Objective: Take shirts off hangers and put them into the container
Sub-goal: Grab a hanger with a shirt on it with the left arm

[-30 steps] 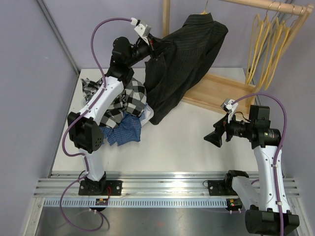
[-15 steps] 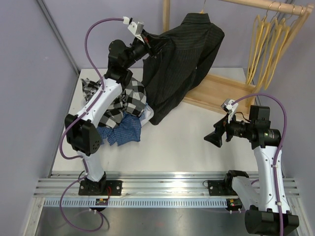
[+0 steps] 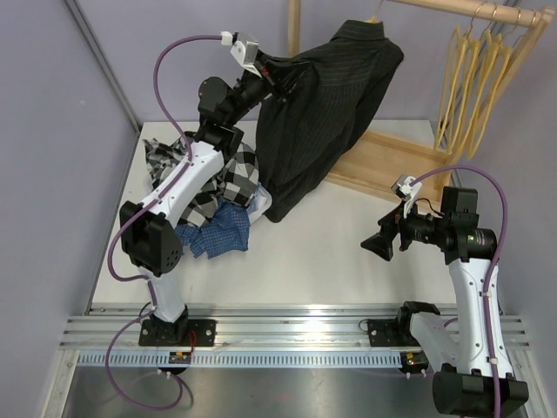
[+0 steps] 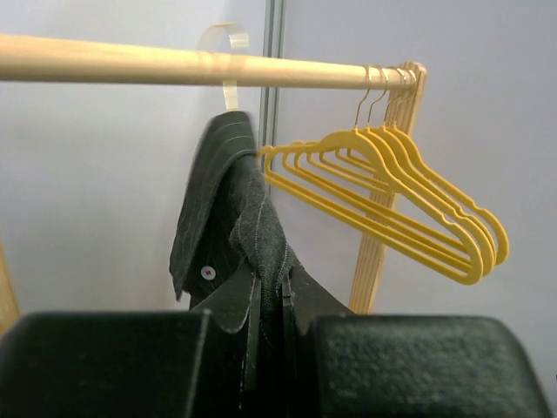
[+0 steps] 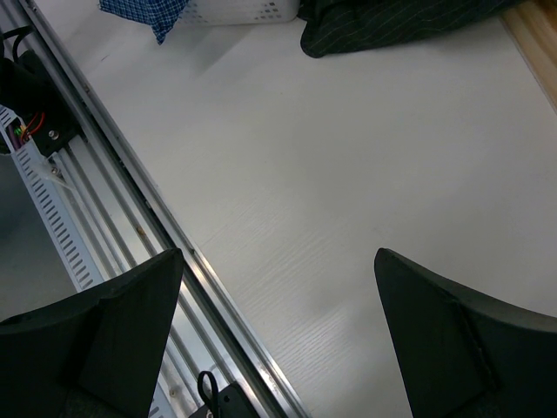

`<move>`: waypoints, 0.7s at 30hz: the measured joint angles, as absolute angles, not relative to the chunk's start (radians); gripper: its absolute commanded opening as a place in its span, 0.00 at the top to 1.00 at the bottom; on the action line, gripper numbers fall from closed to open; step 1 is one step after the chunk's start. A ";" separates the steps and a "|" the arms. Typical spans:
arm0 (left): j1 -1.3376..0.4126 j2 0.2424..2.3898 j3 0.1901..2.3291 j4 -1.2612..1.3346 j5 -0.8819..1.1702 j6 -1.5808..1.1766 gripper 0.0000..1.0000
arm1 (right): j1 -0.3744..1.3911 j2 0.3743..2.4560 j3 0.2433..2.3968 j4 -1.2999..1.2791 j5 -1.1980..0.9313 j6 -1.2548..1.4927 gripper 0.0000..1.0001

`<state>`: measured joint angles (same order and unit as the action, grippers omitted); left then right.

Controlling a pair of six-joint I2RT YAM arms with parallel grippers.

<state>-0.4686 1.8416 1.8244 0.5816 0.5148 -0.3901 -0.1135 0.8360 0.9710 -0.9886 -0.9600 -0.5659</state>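
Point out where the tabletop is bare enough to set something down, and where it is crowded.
Bare: the white tabletop between the heaped container, the rack base, the right claw and the near rail. Crowded: back left, where the black pinstriped shirt hangs beside the pile.

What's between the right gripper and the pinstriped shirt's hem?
Only bare white table lies between the open right gripper and the black pinstriped shirt's hem. The right wrist view shows it best.
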 measured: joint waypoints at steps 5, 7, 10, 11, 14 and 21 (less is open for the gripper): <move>-0.494 1.867 1.858 0.633 0.518 -0.390 1.00 | -0.115 0.836 0.971 -0.989 -0.960 -0.562 0.01; -0.506 1.878 1.876 0.641 0.519 -0.390 1.00 | -0.115 0.836 0.971 -0.989 -0.960 -0.562 0.01; -0.514 1.882 1.881 0.646 0.519 -0.390 1.00 | -0.115 0.836 0.971 -0.988 -0.960 -0.561 0.01; -0.516 1.882 1.880 0.646 0.519 -0.390 1.00 | -0.115 0.835 0.971 -0.988 -0.960 -0.561 0.01; -0.516 1.877 1.857 0.672 0.517 -0.391 1.00 | -0.115 0.833 0.971 -0.988 -0.960 -0.561 0.01; -0.516 1.768 1.645 0.740 0.507 -0.402 1.00 | -0.118 0.828 0.971 -0.989 -0.961 -0.564 0.00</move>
<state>-0.5163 1.7676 1.6455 0.7399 0.5072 -0.4019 -0.1181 0.8284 0.9710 -0.9886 -0.9611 -0.5640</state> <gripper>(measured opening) 0.072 0.993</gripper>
